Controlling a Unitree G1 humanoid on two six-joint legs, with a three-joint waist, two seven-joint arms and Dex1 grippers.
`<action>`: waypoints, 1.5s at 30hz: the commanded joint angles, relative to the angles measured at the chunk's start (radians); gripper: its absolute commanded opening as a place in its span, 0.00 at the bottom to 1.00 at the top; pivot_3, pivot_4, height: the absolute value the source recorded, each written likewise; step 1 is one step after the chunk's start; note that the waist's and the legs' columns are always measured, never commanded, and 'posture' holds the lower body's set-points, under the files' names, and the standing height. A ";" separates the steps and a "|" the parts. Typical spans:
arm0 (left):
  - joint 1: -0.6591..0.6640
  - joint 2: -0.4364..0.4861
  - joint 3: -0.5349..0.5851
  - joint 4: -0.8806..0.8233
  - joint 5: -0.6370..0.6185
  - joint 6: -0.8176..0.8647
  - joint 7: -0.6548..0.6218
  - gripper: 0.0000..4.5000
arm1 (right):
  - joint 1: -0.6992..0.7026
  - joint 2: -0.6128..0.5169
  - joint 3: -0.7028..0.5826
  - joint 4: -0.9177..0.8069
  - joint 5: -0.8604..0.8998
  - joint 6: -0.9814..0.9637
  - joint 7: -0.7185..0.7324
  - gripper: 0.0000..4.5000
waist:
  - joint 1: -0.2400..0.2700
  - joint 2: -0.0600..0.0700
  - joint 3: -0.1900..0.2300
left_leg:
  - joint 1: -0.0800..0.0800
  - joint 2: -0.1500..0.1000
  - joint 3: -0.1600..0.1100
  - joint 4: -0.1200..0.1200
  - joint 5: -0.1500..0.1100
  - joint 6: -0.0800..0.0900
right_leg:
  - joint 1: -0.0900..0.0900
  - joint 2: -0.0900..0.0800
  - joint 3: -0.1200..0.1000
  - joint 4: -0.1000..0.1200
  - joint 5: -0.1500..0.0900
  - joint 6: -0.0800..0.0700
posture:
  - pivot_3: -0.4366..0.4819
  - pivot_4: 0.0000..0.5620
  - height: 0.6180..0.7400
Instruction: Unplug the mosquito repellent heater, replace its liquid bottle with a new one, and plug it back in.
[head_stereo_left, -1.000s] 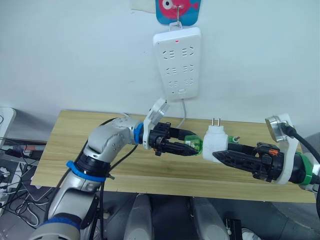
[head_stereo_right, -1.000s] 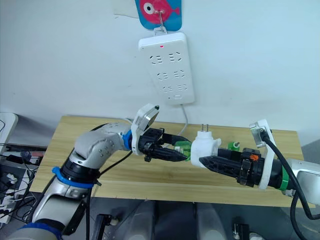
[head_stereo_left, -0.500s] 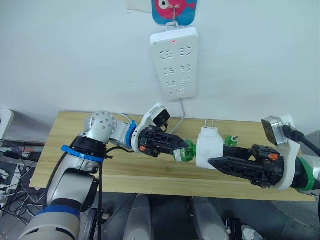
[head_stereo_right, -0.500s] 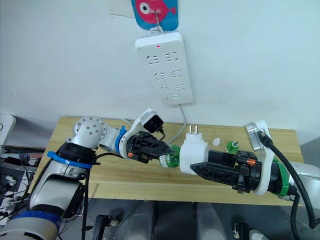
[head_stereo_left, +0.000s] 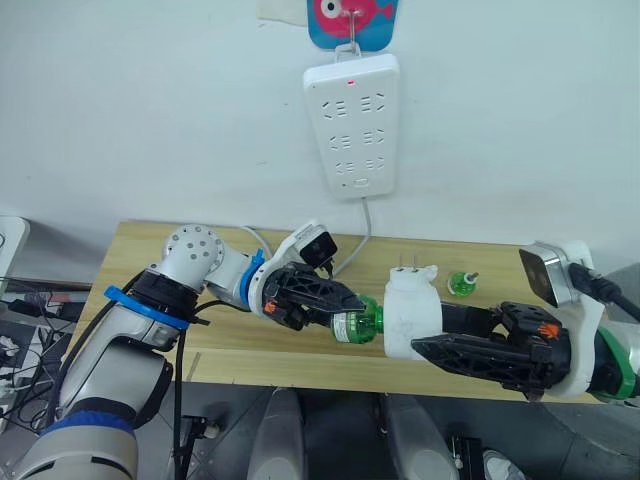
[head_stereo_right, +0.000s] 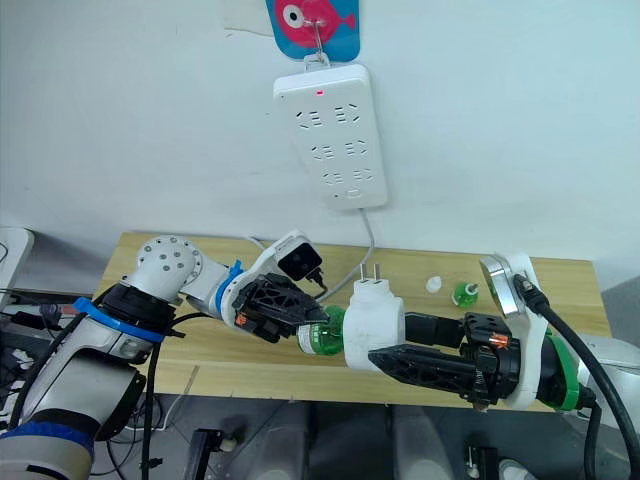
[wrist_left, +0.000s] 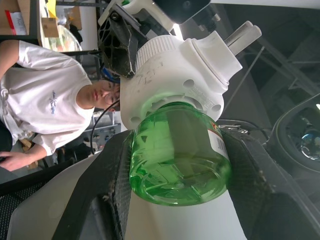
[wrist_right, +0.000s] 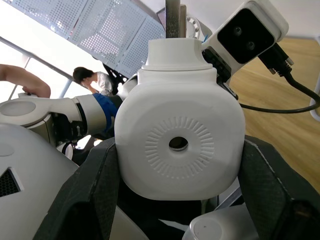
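The white mosquito repellent heater hangs above the table's front edge with its two prongs pointing up. My right gripper is shut on the heater's sides; the right wrist view shows its round vent between the two fingers. A green liquid bottle lies sideways with its neck in the heater's underside. My left gripper is shut on that bottle. I cannot tell how far the neck is screwed in. A second green bottle stands on the table behind the heater.
A white power strip hangs on the wall above the wooden table, its cable running down to the tabletop. A small white cap lies beside the standing bottle. A person in a white shirt sits off to the side.
The heater and bottle, held together by both grippers, have moved up and to the left, toward the table's front edge. My left forearm has rolled.
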 joint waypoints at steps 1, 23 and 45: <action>-0.025 -0.028 0.011 -0.013 -0.018 0.004 0.030 0.71 | -0.001 -0.003 0.006 -0.089 0.043 0.014 0.045 0.66 | 0.002 0.000 0.000 | 0.000 0.000 0.000 0.000 0.000 0.000 | 0.000 0.000 0.000 0.000 0.000 0.000 | 0.48 0.60 1.00; 0.029 0.067 0.198 -0.186 0.514 -0.348 -0.151 1.00 | 0.199 0.093 -0.157 0.022 0.043 0.050 0.004 0.66 | 0.003 -0.001 0.000 | 0.000 -0.001 0.001 0.000 0.001 -0.002 | -0.001 -0.001 0.001 0.001 0.000 0.000 | 0.51 0.62 1.00; 0.261 -0.255 0.223 -0.114 1.016 -2.396 -0.576 1.00 | 0.185 0.247 -0.140 0.125 0.043 0.156 0.029 0.66 | 0.030 -0.001 0.000 | 0.000 -0.002 0.004 0.000 0.000 0.001 | 0.001 -0.003 0.003 -0.002 0.000 0.000 | 0.52 0.66 1.00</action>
